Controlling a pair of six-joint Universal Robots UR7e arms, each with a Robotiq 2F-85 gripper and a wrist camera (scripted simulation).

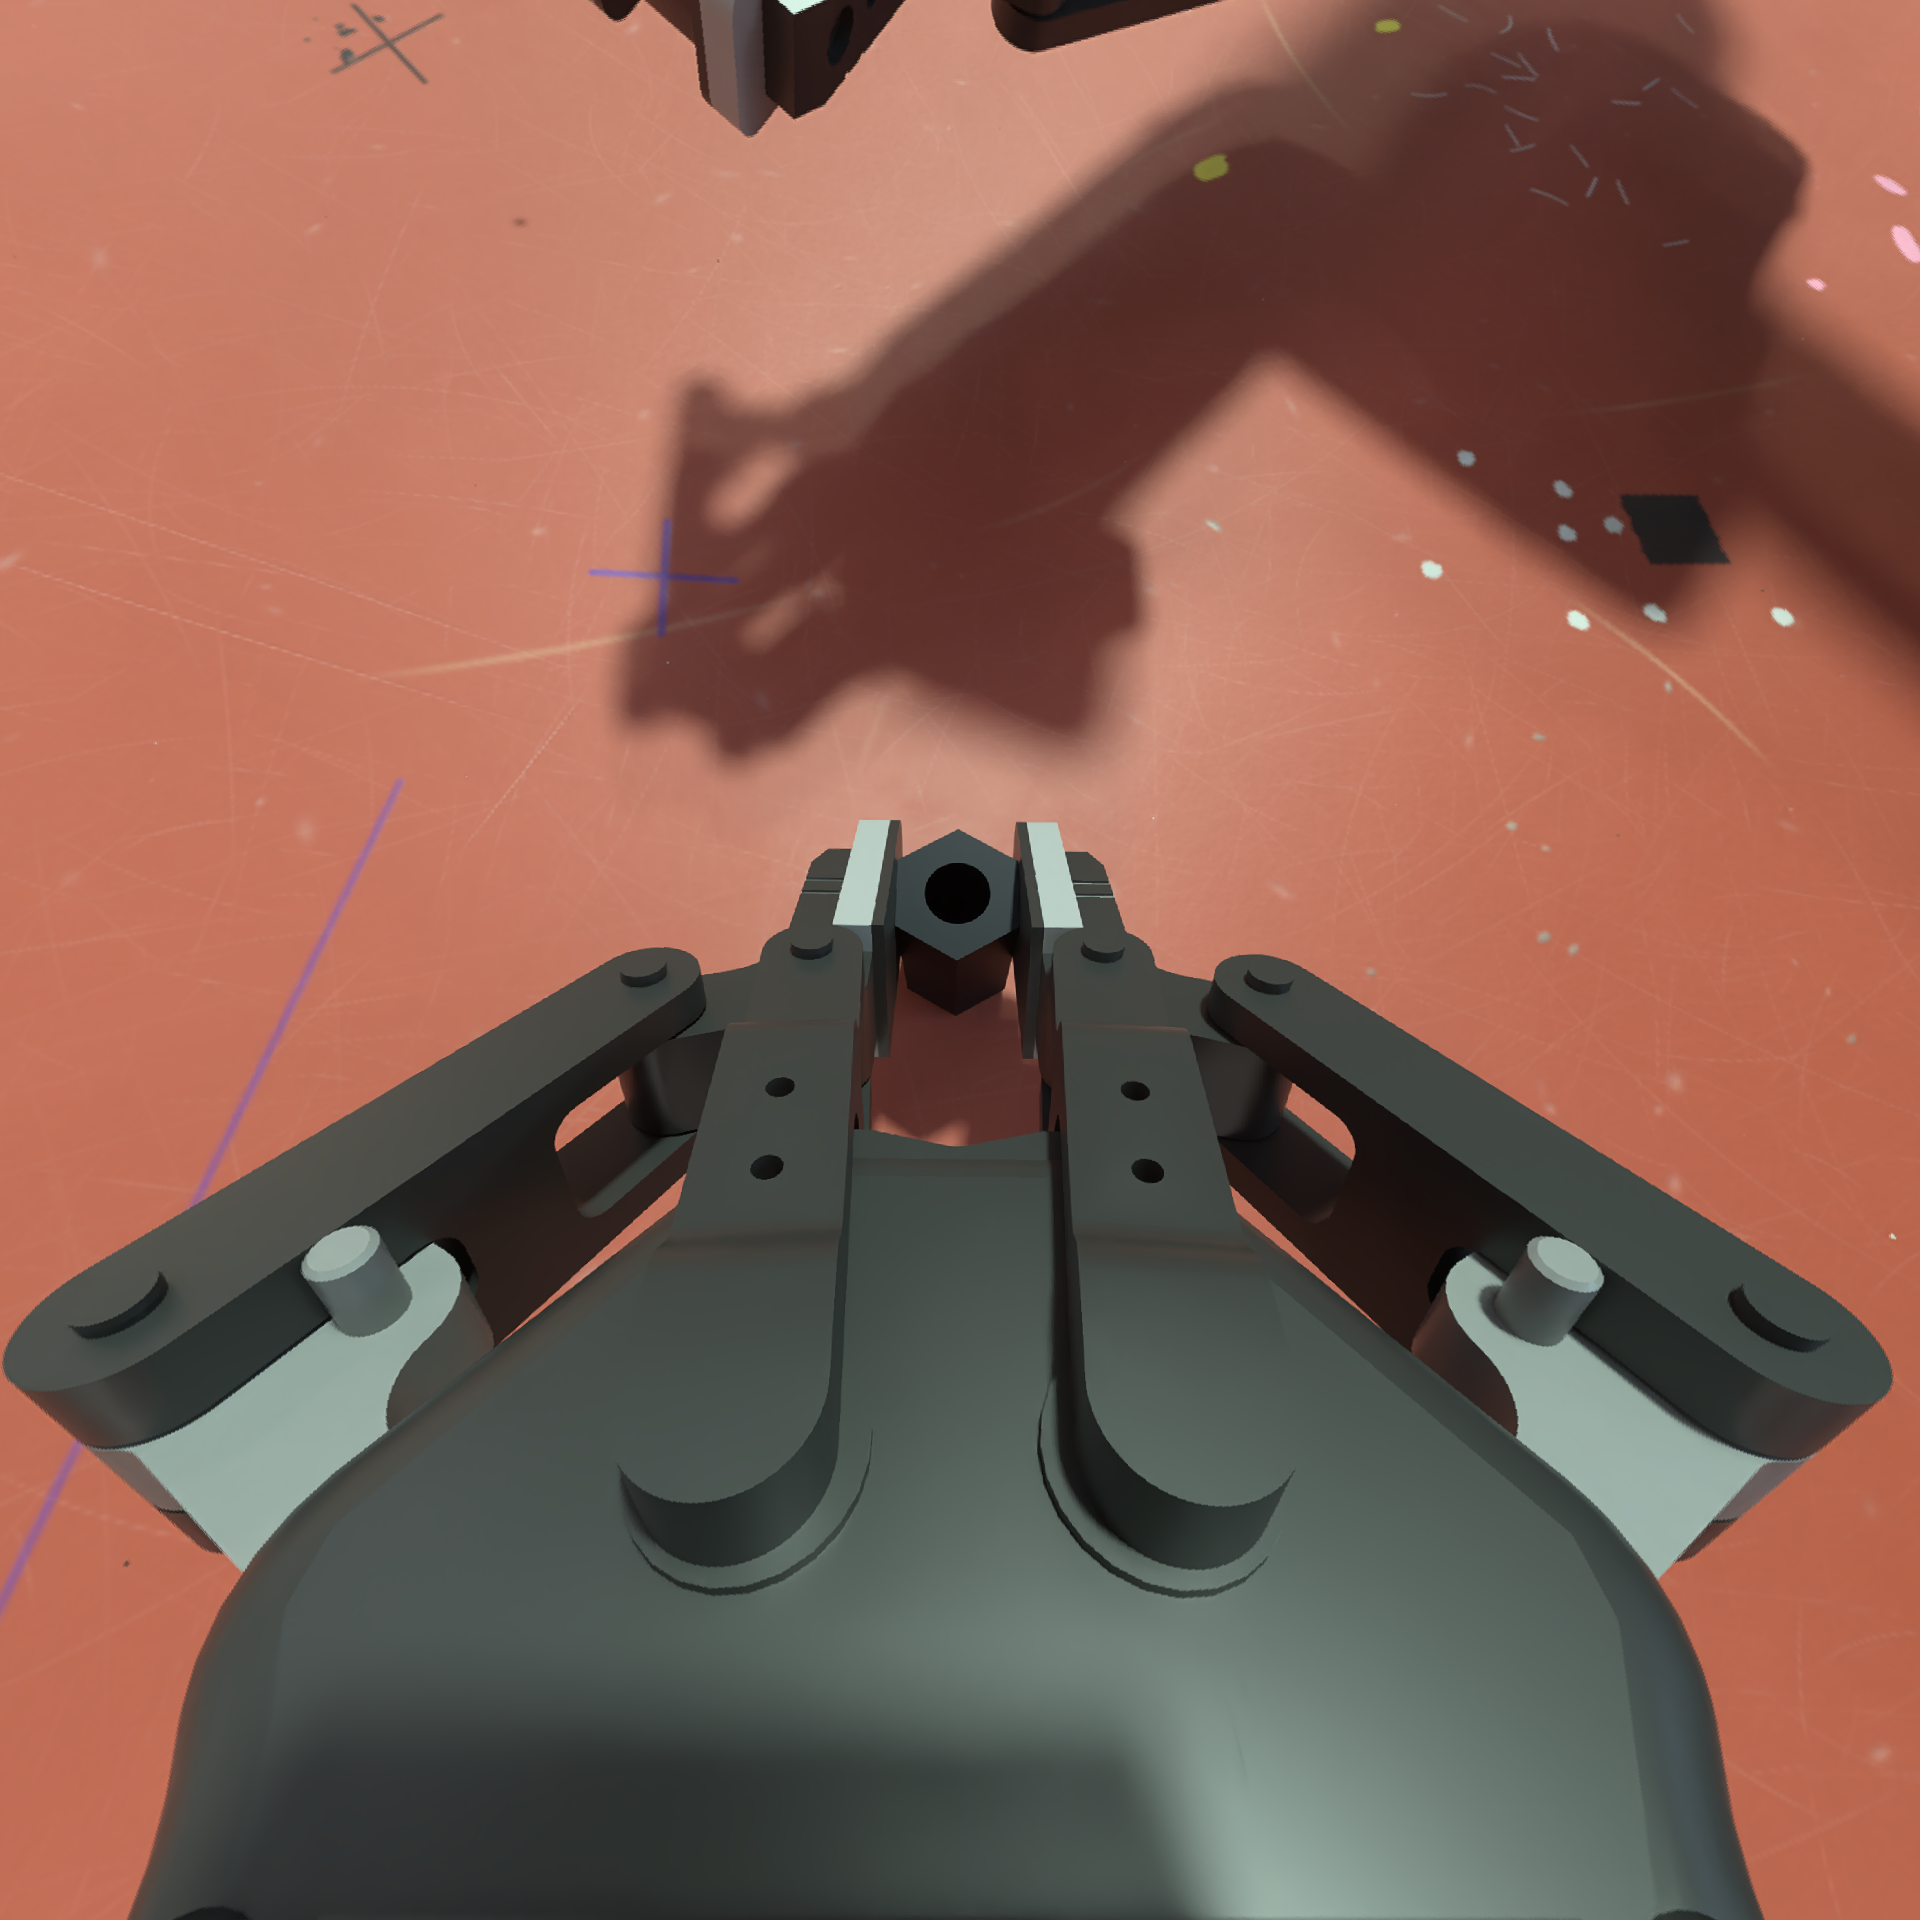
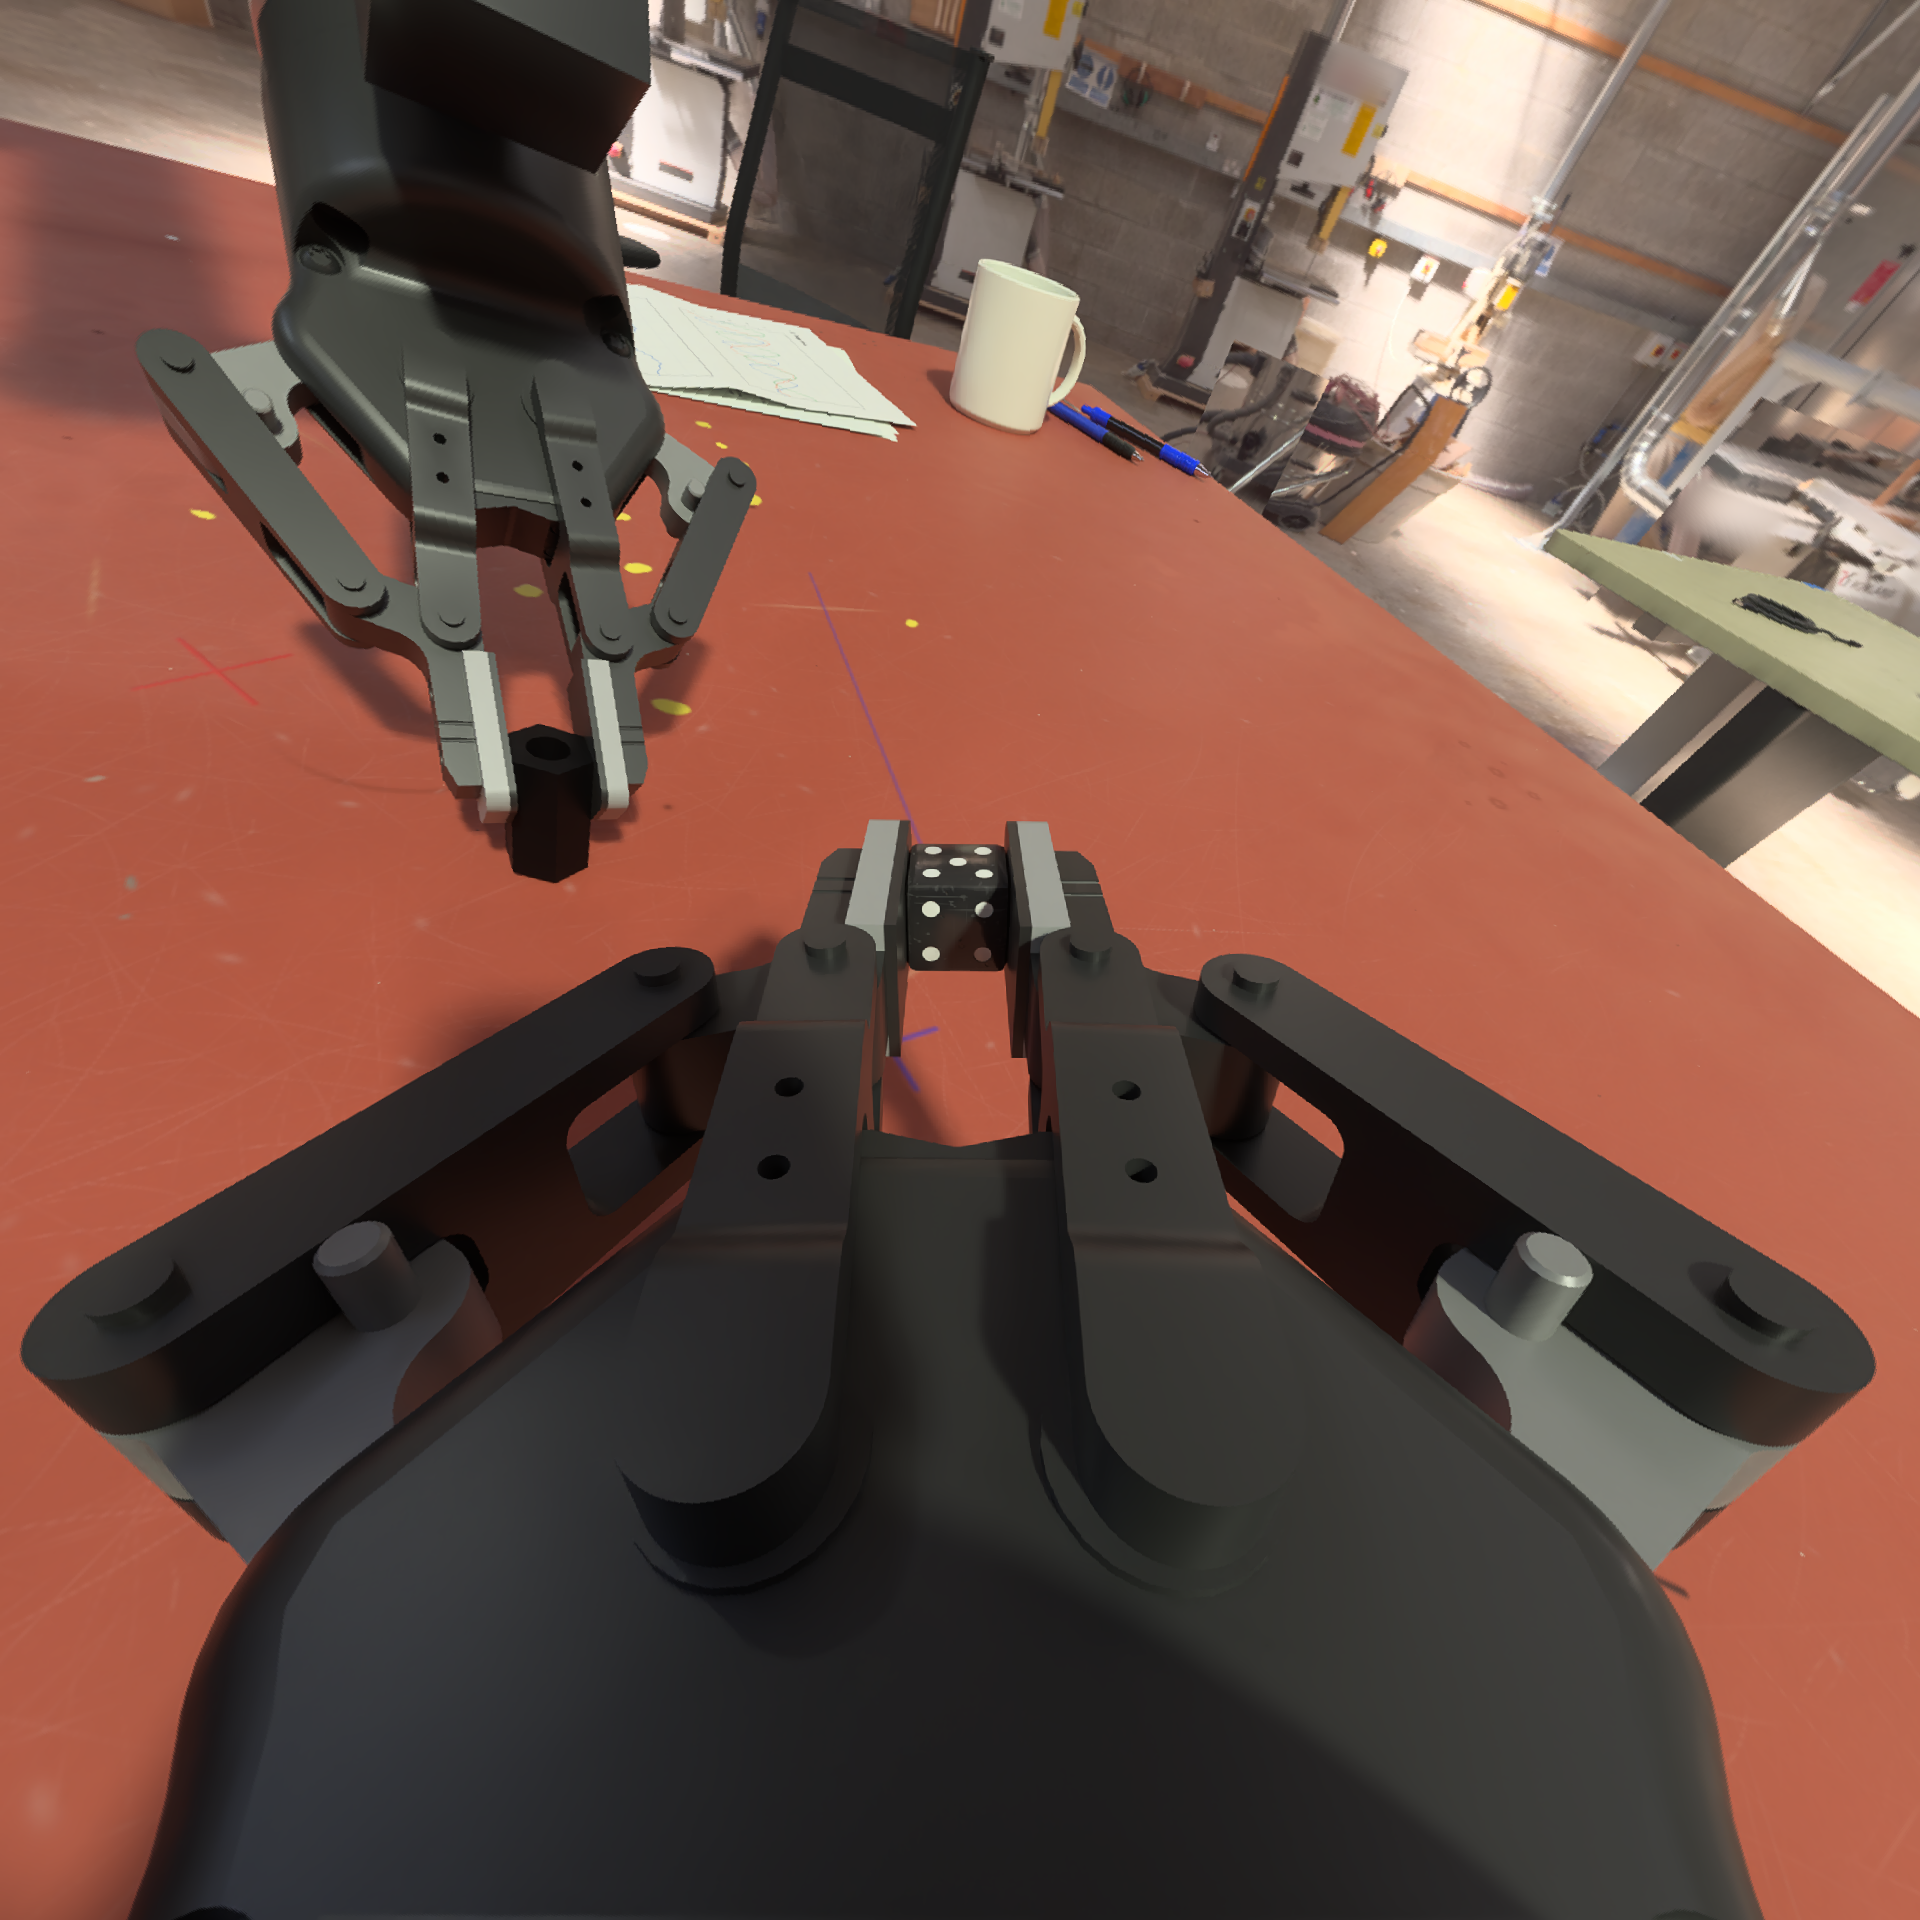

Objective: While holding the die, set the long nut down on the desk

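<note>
My left gripper (image 1: 956, 883) is shut on a black long hex nut (image 1: 956, 914), its bore facing the camera, held above the red desk (image 1: 312, 520). In the right wrist view the left gripper (image 2: 556, 774) points down with the nut (image 2: 548, 816) upright between its pads; whether the nut's lower end touches the desk I cannot tell. My right gripper (image 2: 958, 883) is shut on a black die with white pips (image 2: 958, 906), held above the desk (image 2: 1247, 831). The right gripper's fingertips (image 1: 743, 62) show at the top of the left wrist view.
A cream mug (image 2: 1013, 343), blue pens (image 2: 1132, 436) and sheets of paper (image 2: 769, 364) lie at the desk's far side. A black chair (image 2: 842, 156) stands behind. The desk's right edge (image 2: 1558, 717) drops to a workshop floor beside a green table (image 2: 1766, 634).
</note>
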